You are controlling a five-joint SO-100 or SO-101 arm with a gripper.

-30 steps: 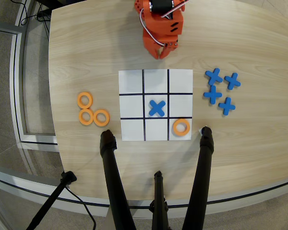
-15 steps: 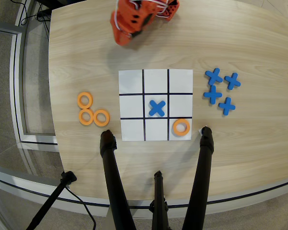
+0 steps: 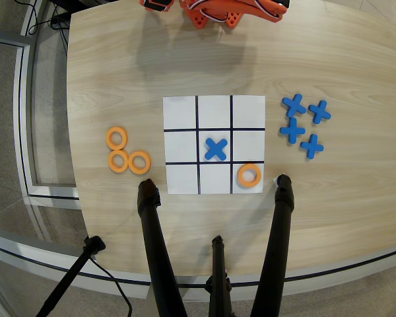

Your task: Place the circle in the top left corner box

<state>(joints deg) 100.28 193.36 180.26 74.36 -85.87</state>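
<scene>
While one ring (image 3: 249, 175) fills a corner cell, spare pieces lie on the table (image 3: 119, 72).

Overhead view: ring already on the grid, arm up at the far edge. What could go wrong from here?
1. The ring lies in the lower right cell in the overhead view; if the upper left cell is meant, it is in the wrong corner.
2. Three spare rings touch one another, so a grasp may drag neighbours.

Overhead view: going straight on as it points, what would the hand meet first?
Hard to say: the hand barely shows at the top edge. If it points down the picture, bare table lies before the grid sheet.
</scene>
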